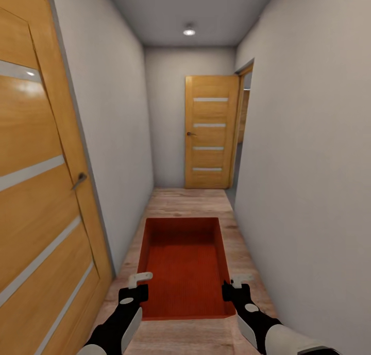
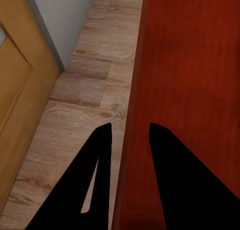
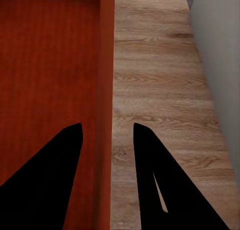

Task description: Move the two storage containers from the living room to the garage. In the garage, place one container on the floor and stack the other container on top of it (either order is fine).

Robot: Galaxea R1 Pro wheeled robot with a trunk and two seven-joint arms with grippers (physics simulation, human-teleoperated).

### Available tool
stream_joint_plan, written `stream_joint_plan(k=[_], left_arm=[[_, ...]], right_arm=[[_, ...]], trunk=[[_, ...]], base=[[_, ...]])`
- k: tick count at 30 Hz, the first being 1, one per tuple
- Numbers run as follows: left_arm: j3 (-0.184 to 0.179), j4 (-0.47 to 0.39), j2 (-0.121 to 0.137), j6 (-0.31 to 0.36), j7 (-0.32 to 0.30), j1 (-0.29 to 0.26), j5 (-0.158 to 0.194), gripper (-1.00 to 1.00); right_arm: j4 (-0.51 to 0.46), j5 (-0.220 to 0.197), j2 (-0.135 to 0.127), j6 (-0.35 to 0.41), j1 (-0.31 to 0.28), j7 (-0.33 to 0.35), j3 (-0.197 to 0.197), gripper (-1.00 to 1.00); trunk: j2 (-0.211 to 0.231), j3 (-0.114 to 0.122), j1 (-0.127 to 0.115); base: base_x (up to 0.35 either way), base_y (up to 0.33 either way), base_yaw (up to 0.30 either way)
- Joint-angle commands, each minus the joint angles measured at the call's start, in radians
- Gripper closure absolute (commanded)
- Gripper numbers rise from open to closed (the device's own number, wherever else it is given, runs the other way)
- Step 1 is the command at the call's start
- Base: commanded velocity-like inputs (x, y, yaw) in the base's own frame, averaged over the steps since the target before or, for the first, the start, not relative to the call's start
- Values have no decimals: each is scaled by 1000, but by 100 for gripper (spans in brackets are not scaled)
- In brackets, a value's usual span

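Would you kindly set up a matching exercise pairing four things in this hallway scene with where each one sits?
Things:
1. storage container
2. left claw
3. far door
4. ceiling light

Places:
A. at the corridor's end
B. straddling the bin's left wall
C. overhead
D. between both claws, over the wood floor

Pairs: 1-D, 2-B, 3-A, 4-C

Evenly bright hallway, lit by one ceiling downlight (image 1: pixel 189 31); glare on left door (image 1: pixel 31 87); renders slightly soft.
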Motion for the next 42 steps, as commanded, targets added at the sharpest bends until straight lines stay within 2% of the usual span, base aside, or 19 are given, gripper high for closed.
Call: stream_joint_plan(k=[1, 42], left_arm=[[20, -34, 5, 5, 6, -1, 2, 100], [20, -34, 5, 5, 6, -1, 2, 100]], right_arm=[[2, 5, -1, 0, 0, -2, -2, 100], [2, 5, -1, 1, 0, -2, -2, 100]], trunk=[[-1, -2, 1], [-1, -2, 1]], base=[[323, 0, 0], [323, 0, 0]])
